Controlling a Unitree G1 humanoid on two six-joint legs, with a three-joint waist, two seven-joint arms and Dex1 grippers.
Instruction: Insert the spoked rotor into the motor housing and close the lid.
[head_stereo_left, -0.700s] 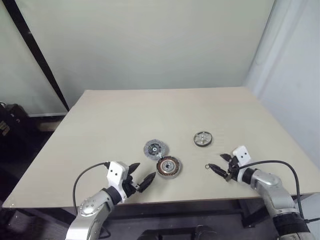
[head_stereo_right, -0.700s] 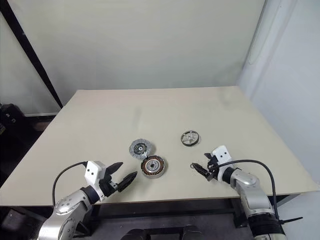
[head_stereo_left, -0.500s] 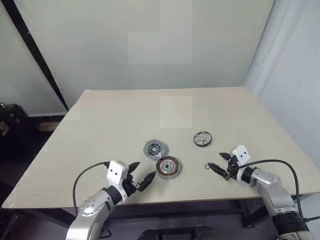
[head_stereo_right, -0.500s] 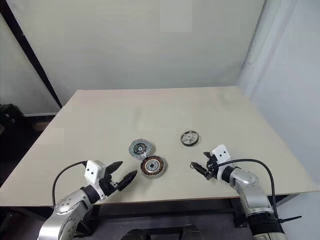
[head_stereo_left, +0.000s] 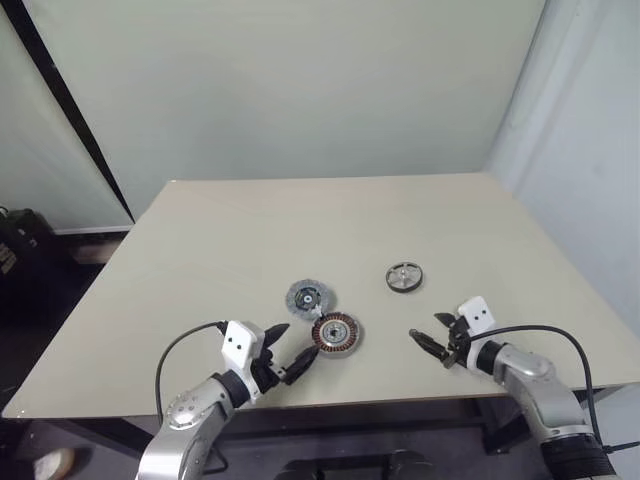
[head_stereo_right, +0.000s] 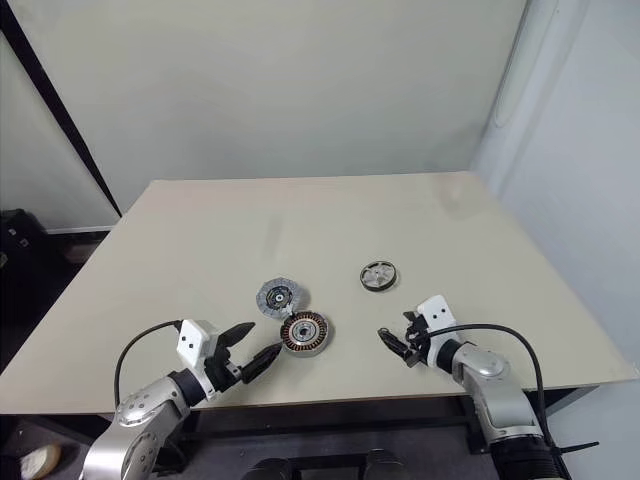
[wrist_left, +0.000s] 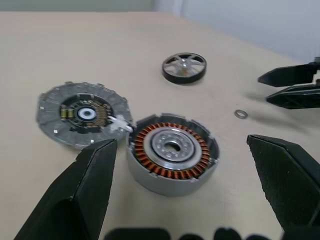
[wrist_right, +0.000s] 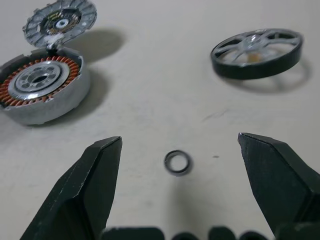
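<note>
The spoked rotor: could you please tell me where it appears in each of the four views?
Left eye view: spoked rotor, right of centre.
Right eye view, right of centre.
Left wrist view, upper middle.
Right wrist view, upper right.
Shared landmark: the motor housing, with copper windings.

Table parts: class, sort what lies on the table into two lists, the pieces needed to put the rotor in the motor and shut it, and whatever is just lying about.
Needed for the job:
- spoked rotor
- motor housing
- lid, propped against the housing

Just lying about:
- small metal ring, on the table in front of the right hand
</note>
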